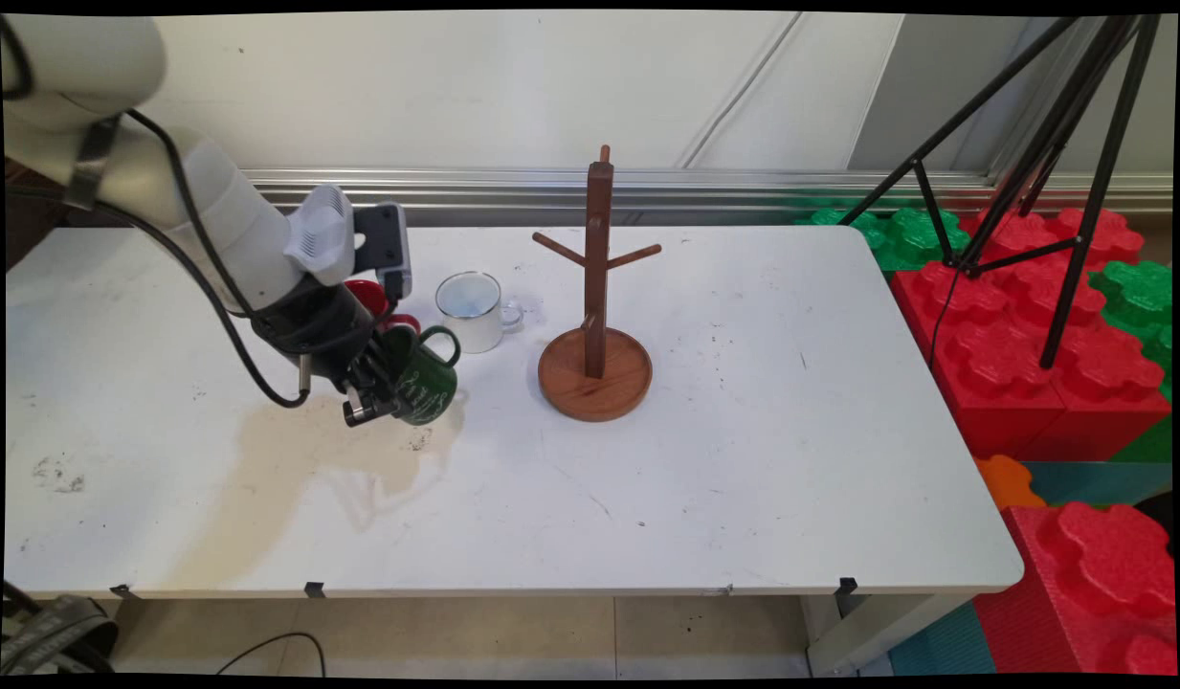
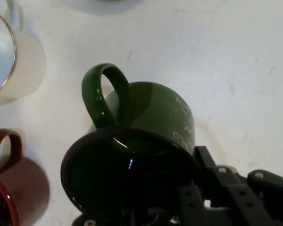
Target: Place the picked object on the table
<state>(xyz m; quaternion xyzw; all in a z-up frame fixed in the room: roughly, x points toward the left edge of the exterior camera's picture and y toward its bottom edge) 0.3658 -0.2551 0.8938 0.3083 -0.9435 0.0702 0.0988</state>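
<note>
My gripper (image 1: 377, 390) is shut on the rim of a dark green mug (image 1: 425, 385) with white lettering, left of the table's middle. The mug is tilted, its handle (image 1: 440, 343) pointing up and back, its base low over the table. In the hand view the green mug (image 2: 153, 113) fills the centre, its handle (image 2: 103, 94) towards the top left, and the gripper (image 2: 179, 200) clamps the rim's lower right. A white enamel mug (image 1: 471, 310) stands just behind and to the right. A red mug (image 1: 366, 293) sits behind the hand, mostly hidden.
A brown wooden mug tree (image 1: 597, 287) with bare pegs stands on a round base at the table's middle. The white mug (image 2: 7, 56) and red mug (image 2: 4, 188) lie at the hand view's left edge. Red and green foam blocks and a black tripod (image 1: 1049, 191) stand to the right.
</note>
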